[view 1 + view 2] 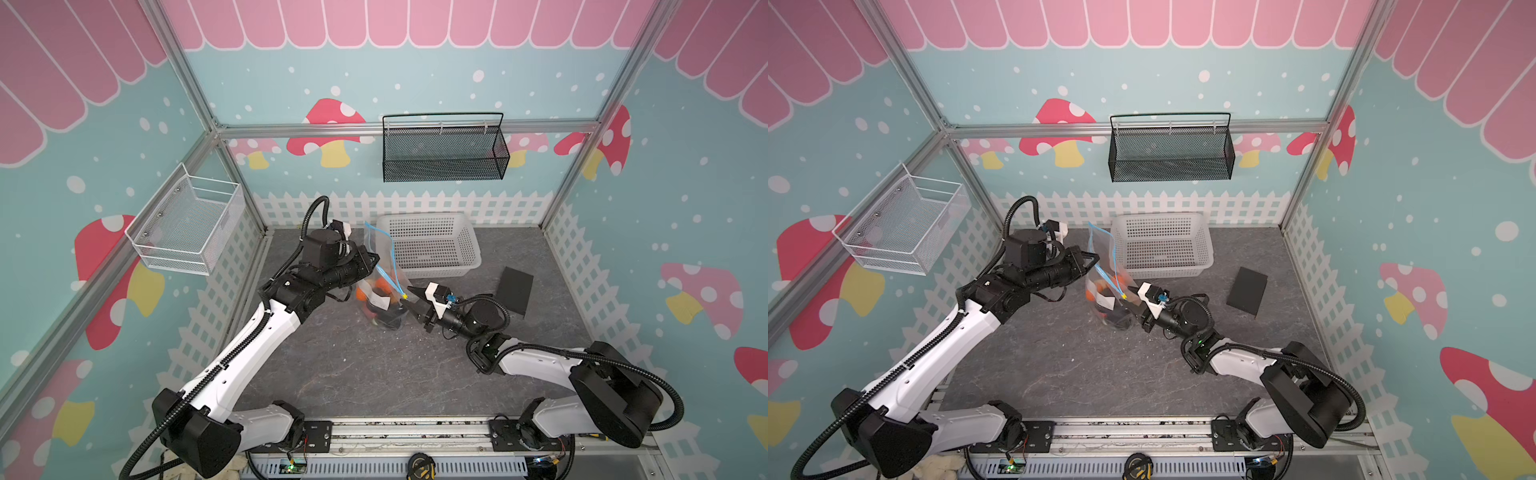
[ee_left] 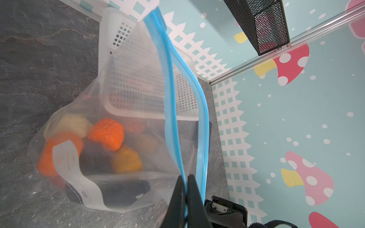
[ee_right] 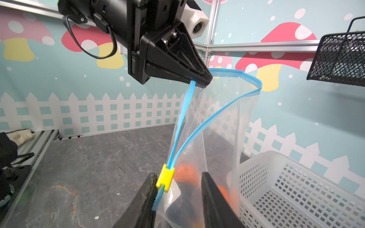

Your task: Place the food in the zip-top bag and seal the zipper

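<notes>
Take the white basket [image 1: 432, 245] as your mark. Off its left wall, your left gripper [image 1: 374, 259] is clamped flat on the blue zipper [image 2: 169, 88] and holds the top of the zip-top bag [image 1: 380, 286] up in the air. The bag hangs down from there to the table in front of the basket's left front corner. The food [image 2: 107, 134] lies heaped in its bottom: orange, yellow, cream and dark pieces, all inside.

The zipper's long axis runs steeply from that high pinch down to the yellow tab [image 3: 165, 177] at its low end. Between the two, the lips bow apart, so the mouth is unsealed.

In front of the basket's front wall, your right gripper [image 3: 178, 174] stands partly open with the tab between its jaws. One finger is right against the tab and the other is well clear. This arm is much the nearer to the tab.

You'll likely need to close on the tab and draw it up the strip towards the left gripper. The basket's front wall sits close behind that path. The black block [image 1: 515, 291], beyond the basket's right front corner, is out of the way.
</notes>
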### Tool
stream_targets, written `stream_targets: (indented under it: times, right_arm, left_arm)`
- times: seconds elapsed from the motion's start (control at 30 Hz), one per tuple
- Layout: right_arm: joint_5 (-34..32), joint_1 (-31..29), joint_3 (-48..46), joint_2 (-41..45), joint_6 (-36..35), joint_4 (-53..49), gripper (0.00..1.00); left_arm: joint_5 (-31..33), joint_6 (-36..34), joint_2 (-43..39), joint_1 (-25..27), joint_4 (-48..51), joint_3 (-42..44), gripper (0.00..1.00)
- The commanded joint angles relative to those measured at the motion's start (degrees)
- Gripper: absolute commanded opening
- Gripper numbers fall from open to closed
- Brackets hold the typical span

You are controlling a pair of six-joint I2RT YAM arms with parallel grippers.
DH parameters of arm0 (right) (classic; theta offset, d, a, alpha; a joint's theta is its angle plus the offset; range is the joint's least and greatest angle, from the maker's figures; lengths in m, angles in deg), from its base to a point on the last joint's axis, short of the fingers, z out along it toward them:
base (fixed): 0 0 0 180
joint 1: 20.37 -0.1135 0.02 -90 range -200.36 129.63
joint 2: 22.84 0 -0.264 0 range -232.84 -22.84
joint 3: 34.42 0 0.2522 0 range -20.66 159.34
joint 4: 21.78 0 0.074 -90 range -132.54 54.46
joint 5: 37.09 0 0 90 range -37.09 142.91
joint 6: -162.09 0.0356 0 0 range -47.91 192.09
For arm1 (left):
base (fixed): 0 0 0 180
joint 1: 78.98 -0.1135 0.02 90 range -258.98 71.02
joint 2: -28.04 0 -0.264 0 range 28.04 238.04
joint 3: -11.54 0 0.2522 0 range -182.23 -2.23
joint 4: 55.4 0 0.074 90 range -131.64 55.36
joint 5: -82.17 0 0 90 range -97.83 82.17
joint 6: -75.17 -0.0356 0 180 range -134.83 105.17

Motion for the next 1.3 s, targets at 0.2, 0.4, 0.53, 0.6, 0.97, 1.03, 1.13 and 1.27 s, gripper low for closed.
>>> stream_targets:
  times: [0.2,0.4,0.53,0.6,0.97,1.03,1.13,1.27]
  right_arm:
    - [1.7,-0.7,-2.3,3.1,1.3,3.2,0.56]
    - [1.7,-1.1,-2.8,3.0,0.8,4.5,0.58]
    - [0.7,-1.2,-3.0,2.3,1.0,5.8,0.58]
    - [-0.9,-1.2,-3.1,1.1,2.6,7.5,0.56]
    - [-0.6,-1.2,-2.1,-6.9,7.9,15.6,0.43]
    - [-1.5,-1.2,-2.0,-7.3,7.7,16.0,0.39]
    - [-1.8,-1.2,-2.3,-7.4,7.5,16.3,0.30]
    - [-1.4,-1.2,-2.3,-7.2,7.7,16.6,0.17]
  left_arm:
    - [0.5,1.6,-2.5,-0.4,-0.6,0.6,0.00]
    - [-1.3,4.9,-2.6,-0.6,-2.5,0.7,0.00]
    - [-1.6,7.2,-3.3,-0.9,-4.6,1.9,0.00]
    - [-1.7,8.1,-3.6,-1.0,-5.2,2.3,0.00]
    - [-2.2,9.1,-4.3,-1.5,-5.5,3.1,0.00]
    - [-2.2,9.1,-4.4,-1.6,-5.6,3.3,0.00]
    - [-2.2,9.2,-4.7,-1.8,-5.5,3.6,0.00]
    - [-2.3,9.2,-4.9,-1.9,-5.6,4.1,0.00]
